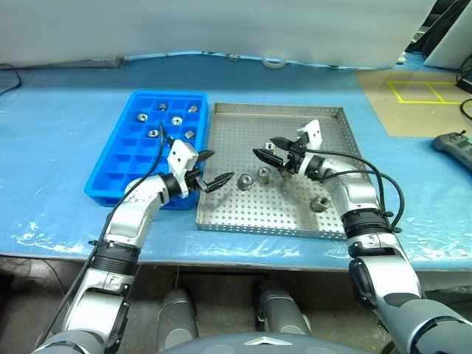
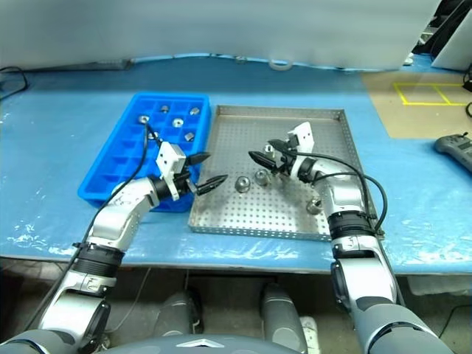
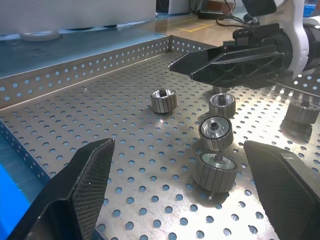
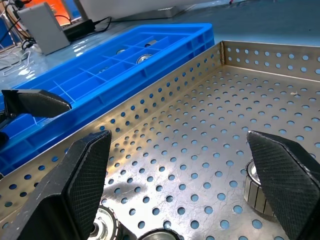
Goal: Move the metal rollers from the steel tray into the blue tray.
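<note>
Six metal rollers [image 1: 245, 181] lie on the steel tray [image 1: 243, 217], and six more sit in compartments at the far end of the blue tray [image 1: 110, 173] just left of it. Over the steel tray, the left gripper [image 1: 210, 170] and right gripper [image 1: 270, 150] both stand wide open, holding and touching nothing.

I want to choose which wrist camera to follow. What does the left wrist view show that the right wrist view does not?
Left wrist view: a cluster of metal rollers lined up ahead of the open left pincer, and the right pincer hovering beyond them. Right wrist view: the blue tray with rollers in its compartments, beside the steel tray's rim, and a finger of the left pincer. Both share the perforated steel tray floor and open fingers.
</note>
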Robot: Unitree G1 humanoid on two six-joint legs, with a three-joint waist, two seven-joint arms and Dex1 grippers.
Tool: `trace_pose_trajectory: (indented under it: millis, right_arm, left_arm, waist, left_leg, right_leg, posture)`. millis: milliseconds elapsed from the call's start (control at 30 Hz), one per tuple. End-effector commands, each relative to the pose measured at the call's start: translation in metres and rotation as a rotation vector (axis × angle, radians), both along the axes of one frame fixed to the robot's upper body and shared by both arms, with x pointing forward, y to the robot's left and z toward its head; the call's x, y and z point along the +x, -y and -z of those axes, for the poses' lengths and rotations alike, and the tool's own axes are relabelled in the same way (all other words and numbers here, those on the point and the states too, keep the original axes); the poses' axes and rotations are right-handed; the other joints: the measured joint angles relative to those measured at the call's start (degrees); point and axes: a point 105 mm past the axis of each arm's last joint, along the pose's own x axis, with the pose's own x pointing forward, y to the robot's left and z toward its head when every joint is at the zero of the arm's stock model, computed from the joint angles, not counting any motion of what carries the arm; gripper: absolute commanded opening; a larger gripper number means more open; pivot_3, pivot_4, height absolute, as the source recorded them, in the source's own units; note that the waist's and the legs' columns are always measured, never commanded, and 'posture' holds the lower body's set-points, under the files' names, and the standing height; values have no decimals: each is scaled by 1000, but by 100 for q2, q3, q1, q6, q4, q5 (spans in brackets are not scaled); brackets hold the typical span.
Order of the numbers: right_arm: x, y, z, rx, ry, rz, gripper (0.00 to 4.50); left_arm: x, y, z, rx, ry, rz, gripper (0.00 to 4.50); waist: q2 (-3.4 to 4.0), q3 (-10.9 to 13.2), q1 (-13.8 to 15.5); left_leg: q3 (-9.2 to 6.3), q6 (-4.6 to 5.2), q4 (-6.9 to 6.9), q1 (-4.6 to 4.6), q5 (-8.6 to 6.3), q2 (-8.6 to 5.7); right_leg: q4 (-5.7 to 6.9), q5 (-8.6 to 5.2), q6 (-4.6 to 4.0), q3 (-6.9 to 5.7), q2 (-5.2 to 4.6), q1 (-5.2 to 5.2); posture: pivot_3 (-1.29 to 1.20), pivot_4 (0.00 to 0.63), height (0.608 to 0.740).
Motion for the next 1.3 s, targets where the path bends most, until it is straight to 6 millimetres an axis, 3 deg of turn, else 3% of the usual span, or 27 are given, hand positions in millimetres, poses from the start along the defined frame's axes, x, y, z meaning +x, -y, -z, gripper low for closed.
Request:
trace_pose_trajectory:
  millis: [33, 433, 733, 1200, 1300]
  right_arm:
    - [3, -8, -15, -2, 54, -22, 4500]
    - [7, -3, -20, -43, 47, -35, 4500]
    - [-2, -10, -9, -39, 30, -49, 4500]
    - [-1, 9, -14, -53, 53, 25, 4500]
    - [-1, 15, -14, -60, 58, 48, 4500]
  left_arm:
    - [0, 0, -17, -19, 51, -4, 4471]
    - [1, -11, -13, -41, 17, -40, 4471]
    - [-1, 1, -8, -25, 5, 2, 4471]
    - [8, 13, -18, -67, -7, 75, 4471]
    - [3, 21, -17, -99, -111, 171, 4471]
  waist:
    - [0, 0, 4]
    - [0, 0, 100]
    - [0, 0, 92]
    - [0, 0, 74]
    - [0, 0, 67]
  left_leg:
    - [0, 0, 0, 0, 0, 0]
    - [0, -1, 0, -1, 0, -2]
    - [0, 0, -1, -2, 0, -3]
    - [1, -1, -1, -1, 0, -3]
    - [2, -1, 0, 0, 0, -3]
  right_leg:
    - [0, 0, 0, 0, 0, 0]
    - [1, 0, 0, 0, -2, -1]
    - [-1, 0, 0, 1, -2, -2]
    - [0, 0, 0, 3, -1, -2]
    - [0, 0, 0, 3, -1, -2]
  posture:
    - [-295, 150, 740]
    - [-278, 150, 740]
    - [-305, 150, 740]
    - [-375, 150, 740]
    - [-391, 150, 740]
